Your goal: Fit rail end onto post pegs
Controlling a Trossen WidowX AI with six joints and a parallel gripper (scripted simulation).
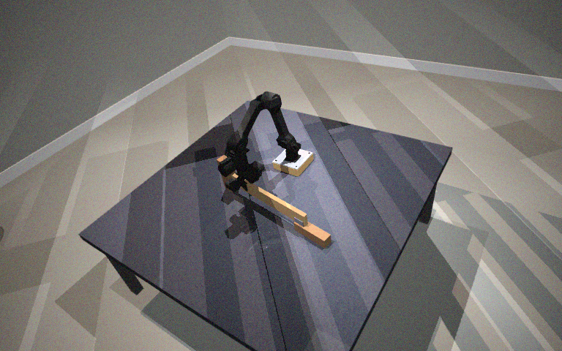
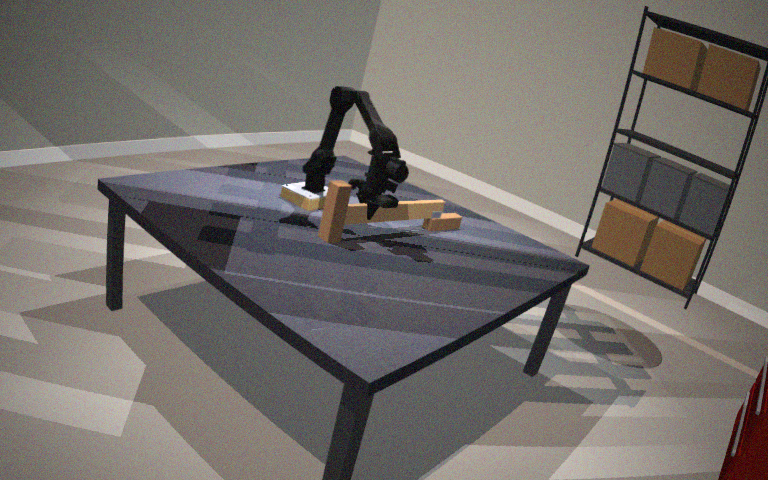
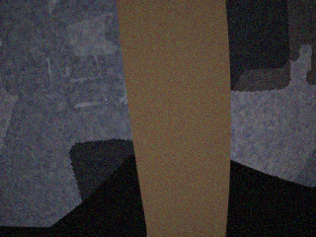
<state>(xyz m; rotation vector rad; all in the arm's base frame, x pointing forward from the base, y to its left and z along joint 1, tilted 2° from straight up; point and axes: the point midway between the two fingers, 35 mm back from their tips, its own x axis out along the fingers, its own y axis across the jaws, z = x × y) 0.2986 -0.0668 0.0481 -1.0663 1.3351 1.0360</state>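
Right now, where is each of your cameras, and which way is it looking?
Top: high up, slanting down over the table; my whole arm shows.
Exterior: off to the table's post side, looking across it past the post; my whole arm shows again.
Wrist: on my arm, close above the rail, looking down; dark parts of my jaws show on both sides.
Top and exterior share the footboard block.
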